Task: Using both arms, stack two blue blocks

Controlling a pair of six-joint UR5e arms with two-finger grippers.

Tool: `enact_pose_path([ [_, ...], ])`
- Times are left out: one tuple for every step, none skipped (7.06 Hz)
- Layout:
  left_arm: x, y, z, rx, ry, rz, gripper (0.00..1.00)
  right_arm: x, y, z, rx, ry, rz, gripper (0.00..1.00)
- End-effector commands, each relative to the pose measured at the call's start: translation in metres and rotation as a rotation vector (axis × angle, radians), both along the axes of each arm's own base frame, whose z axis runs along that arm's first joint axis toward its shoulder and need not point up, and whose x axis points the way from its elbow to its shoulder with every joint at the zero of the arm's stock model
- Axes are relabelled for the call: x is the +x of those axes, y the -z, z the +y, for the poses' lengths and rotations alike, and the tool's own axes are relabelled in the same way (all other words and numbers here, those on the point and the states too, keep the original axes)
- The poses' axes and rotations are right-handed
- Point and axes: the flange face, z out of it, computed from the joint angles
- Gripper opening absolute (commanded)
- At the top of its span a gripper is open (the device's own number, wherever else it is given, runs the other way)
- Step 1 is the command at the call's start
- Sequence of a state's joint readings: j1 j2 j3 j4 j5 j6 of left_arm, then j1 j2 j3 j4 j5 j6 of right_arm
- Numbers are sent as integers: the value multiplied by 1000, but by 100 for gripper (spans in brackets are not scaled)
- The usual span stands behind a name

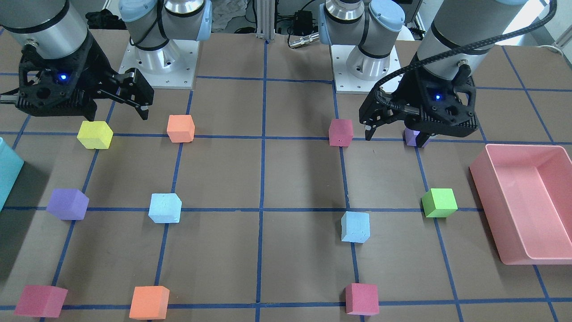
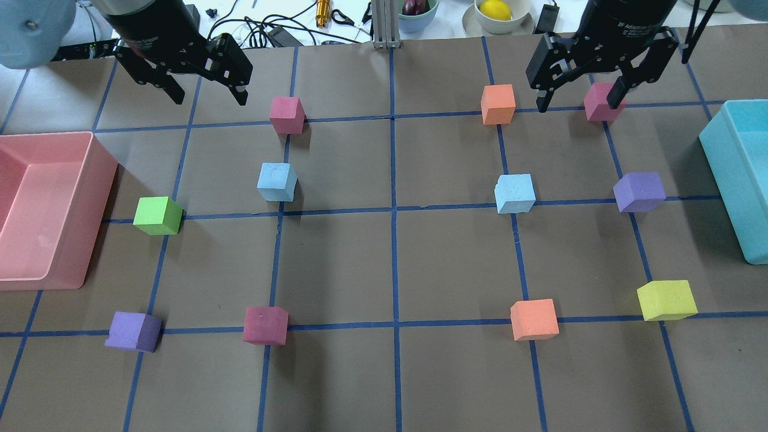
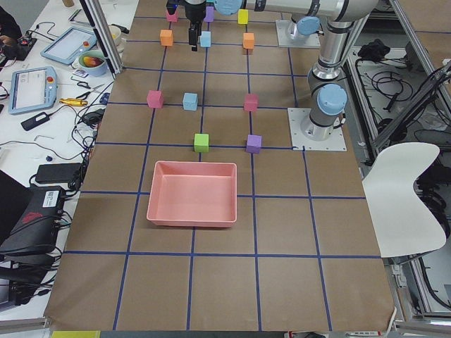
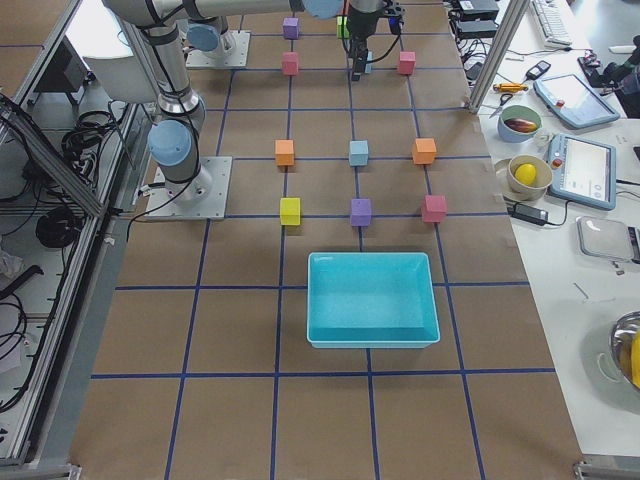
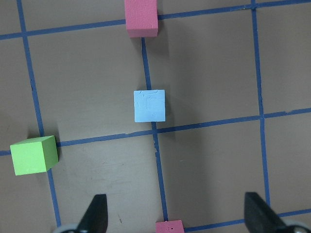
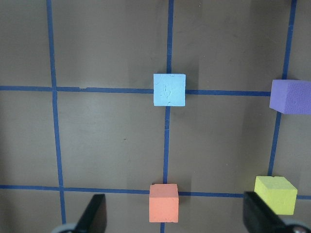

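**While both blues sit untouched, I hang wide open**

As I look down from high over the table [image 2: 336, 372], my left gripper [image 2: 210, 101] points straight down. Its jaws are spread wide with nothing between them. Nearer the middle sits the left block [image 2: 276, 182], flat on the table by a tape crossing. Across the centre line and well apart from it is the right block [image 2: 515, 193], also standing alone. Both look like foam: light, soft and rough enough to grip, I reckon. I'd take two opposite flat faces at mid-height and squeeze gently. Over to my right gripper [image 2: 577, 105]: raised, pointing down, jaws wide, empty too.
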State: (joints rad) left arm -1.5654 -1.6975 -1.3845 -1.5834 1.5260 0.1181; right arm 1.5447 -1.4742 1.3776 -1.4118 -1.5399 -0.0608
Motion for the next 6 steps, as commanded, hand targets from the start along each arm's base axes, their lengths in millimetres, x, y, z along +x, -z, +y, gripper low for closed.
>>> enact_pose_path([
  [-1,0,0,-1,1,1,100,-1,3,0,16,-1,6,100],
  [-1,1,1,2,2,0,100,-1,3,0,16,0,8,100],
  [-1,1,2,2,2,0,100,-1,3,0,16,0,9,100],
  [-1,1,1,4,2,0,100,-1,3,1,18,0,11,100],
  [-1,1,2,2,2,1,100,-1,3,1,21,2,11,100],
  [-2,1,2,2,4,0,100,-1,12,-3,39,0,7,100],
])
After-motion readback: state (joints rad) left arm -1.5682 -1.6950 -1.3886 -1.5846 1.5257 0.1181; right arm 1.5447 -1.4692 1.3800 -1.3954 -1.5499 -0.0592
